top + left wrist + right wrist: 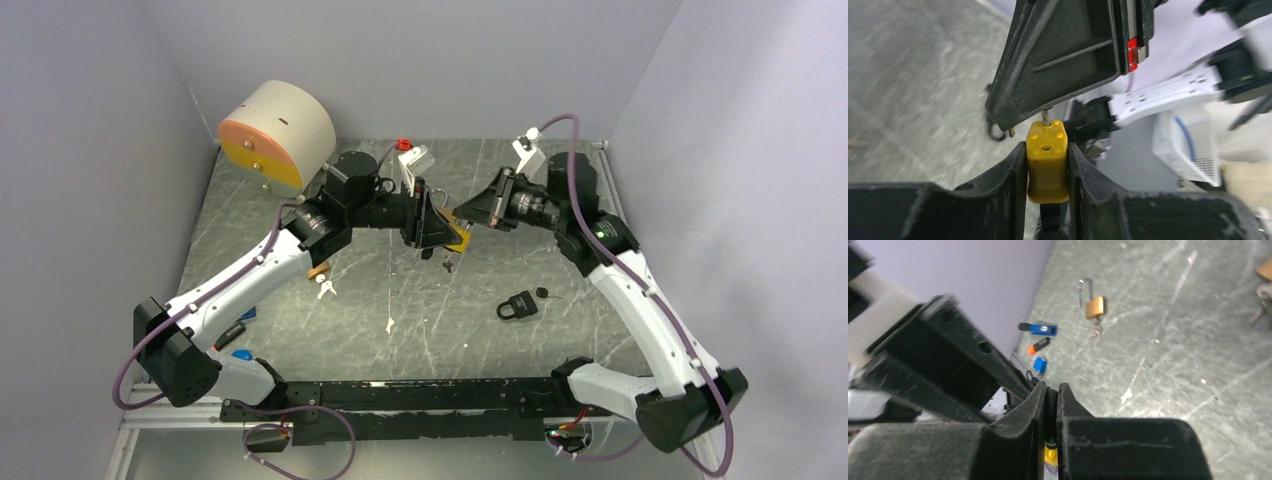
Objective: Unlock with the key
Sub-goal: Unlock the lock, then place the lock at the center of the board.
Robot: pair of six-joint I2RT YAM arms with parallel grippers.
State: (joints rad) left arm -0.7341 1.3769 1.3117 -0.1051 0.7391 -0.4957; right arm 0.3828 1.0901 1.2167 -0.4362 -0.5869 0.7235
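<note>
**Padlock held aloft between both hands**

Left hand (1047,148) pinches the blocky yellow padlock (1047,170) by its two flat sides, one finger pressed on each. The padlock is raised above the grey marbled table (400,335), near its middle.

Right hand (1050,388) meets it from the opposite side, directly at the padlock's dimpled end face. Its fingers are pressed nearly together with only a dark slit between them. The left wrist view shows a thin metal key (1046,117) standing out of that face and running in at those fingertips, so the right hand appears to pinch it.

Below them on the table lies a black padlock (517,306), well apart from both hands. A brass padlock (1095,306) with its shackle swung open lies toward the left side.
</note>
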